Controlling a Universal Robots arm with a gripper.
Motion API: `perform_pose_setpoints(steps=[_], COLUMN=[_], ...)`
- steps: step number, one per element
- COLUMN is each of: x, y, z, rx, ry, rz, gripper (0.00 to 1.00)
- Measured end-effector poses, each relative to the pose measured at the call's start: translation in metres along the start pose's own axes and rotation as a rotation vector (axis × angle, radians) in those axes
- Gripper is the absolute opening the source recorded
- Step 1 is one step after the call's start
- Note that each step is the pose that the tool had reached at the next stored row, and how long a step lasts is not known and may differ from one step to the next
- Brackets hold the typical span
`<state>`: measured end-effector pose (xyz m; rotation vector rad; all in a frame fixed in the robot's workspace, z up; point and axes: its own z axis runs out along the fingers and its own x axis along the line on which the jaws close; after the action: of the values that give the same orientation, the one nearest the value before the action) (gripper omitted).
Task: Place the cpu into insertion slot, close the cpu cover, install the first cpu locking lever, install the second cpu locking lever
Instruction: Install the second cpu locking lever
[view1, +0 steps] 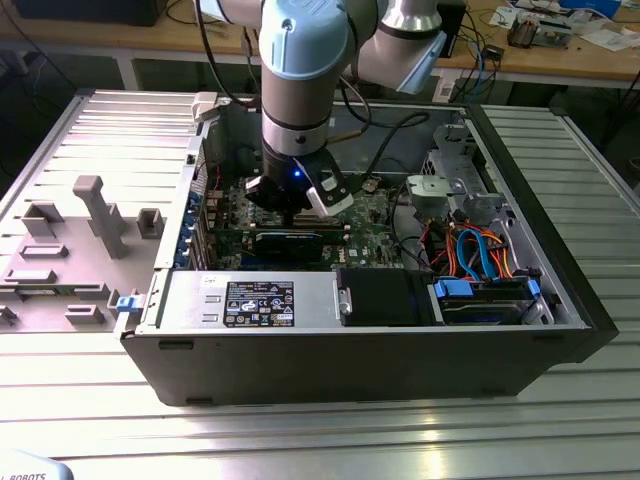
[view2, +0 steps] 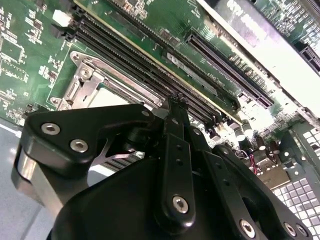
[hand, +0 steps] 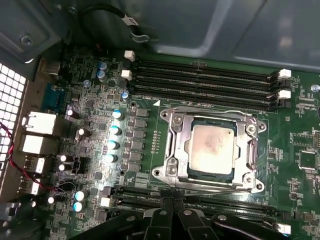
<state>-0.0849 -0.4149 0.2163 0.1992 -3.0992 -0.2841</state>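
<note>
First wrist view: cpu (hand: 212, 149) sits in the slot (hand: 176, 131) at right of centre, cover (hand: 250, 150) down around it. Gripper (hand: 172, 202), pressed together and empty, hovers at the socket's lower edge beside a lever (hand: 220, 189). A slip there could scrape the board (hand: 90, 65).

"ROBOTS" legible at lower left of exterior view, black label (view1: 259, 303) on case, print unreadable
</note>
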Motion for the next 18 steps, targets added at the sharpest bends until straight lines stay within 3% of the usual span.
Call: perform_pose_setpoints(steps=[7, 18], x=[0.0097, 0.0113], y=[0.0004, 0.0003], z=[0.005, 0.0091], rx=[-0.0127, -0.02], ry=[-0.0022, -0.0046], rz=[0.003, 0.01], gripper=[0.11, 0.11])
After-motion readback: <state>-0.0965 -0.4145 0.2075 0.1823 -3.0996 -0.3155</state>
